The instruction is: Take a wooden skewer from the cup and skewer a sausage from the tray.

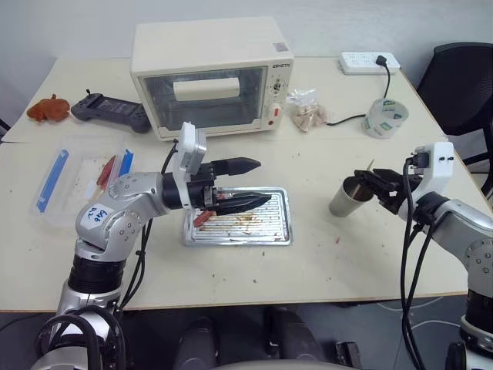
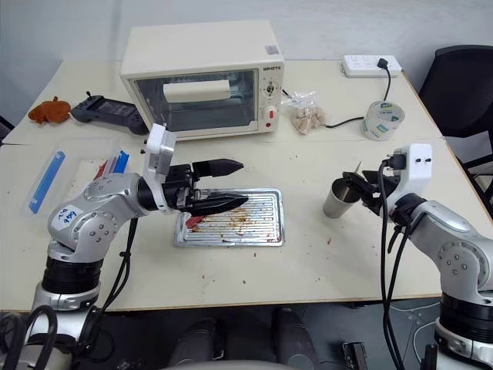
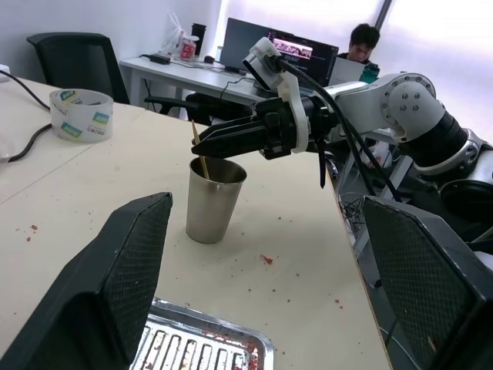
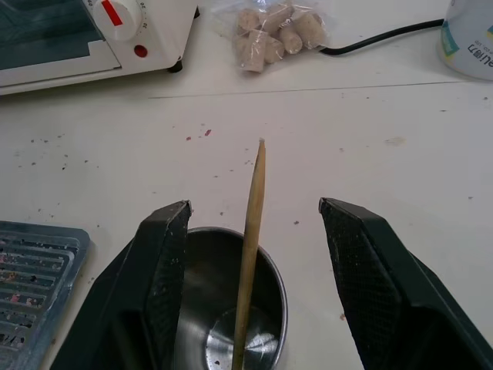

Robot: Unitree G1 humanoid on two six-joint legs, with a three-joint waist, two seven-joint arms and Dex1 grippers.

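The grey metal cup (image 1: 347,198) stands right of the tray (image 1: 266,228), with one wooden skewer (image 4: 249,254) upright in it. My right gripper (image 4: 254,212) is open at the cup's rim. Its fingers (image 4: 158,262) stand apart on either side of the skewer without touching it. From the left wrist view, the right gripper (image 3: 212,142) reaches over the cup (image 3: 212,202) beside the skewer's tip. My left gripper (image 1: 262,183) is open and empty, level above the tray's left part and pointing right. A reddish sausage (image 1: 202,218) lies at the tray's left end, partly under that gripper.
A cream toaster oven (image 1: 209,77) stands behind the tray. A clear box with blue clips (image 1: 58,181) sits at the left, and a tape roll (image 1: 385,117) and a bag of corks (image 1: 308,114) at the back right. A person (image 3: 362,42) sits at a far desk.
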